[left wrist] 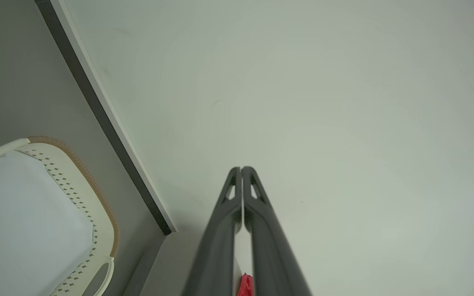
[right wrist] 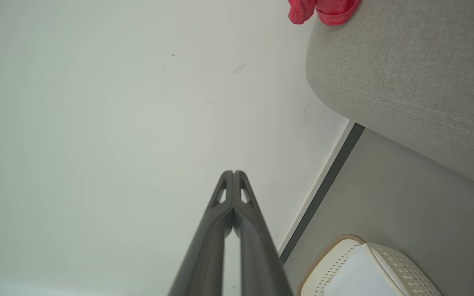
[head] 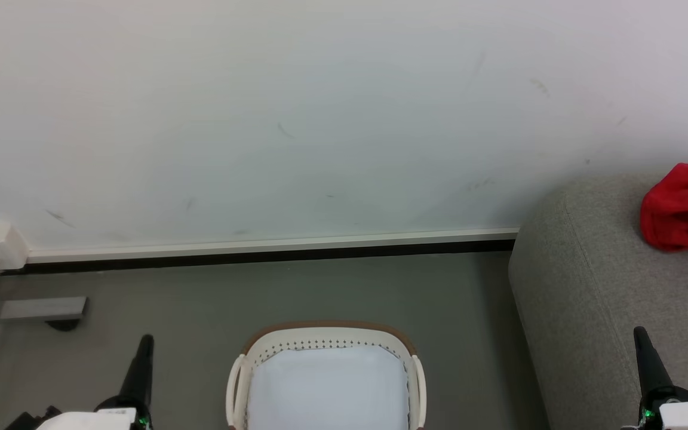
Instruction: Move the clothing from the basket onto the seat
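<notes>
**Left gripper** (left wrist: 241,169): two long, dark, tapered fingers with triangular cut-outs near the tips, pressed tip to tip and holding nothing. **Right gripper** (right wrist: 233,172): the same form, likewise closed and bare. Between the two, on the matte grey floor (head: 200,310), stands the basket (head: 329,329), a rounded rectangle of white plastic with perforated walls, a brown rim and a smooth white base exposed. Beside and beyond the right gripper rises the seat (head: 583,286), a round-edged block in coarse light-grey weave with a stitched seam. The clothing (head: 684,209), a crumpled soft red heap with a white edge, lies on top of the seat, beyond the right fingertips. Ahead of both grippers is a smooth pale wall (head: 320,119) with white-and-black skirting (head: 260,251).
</notes>
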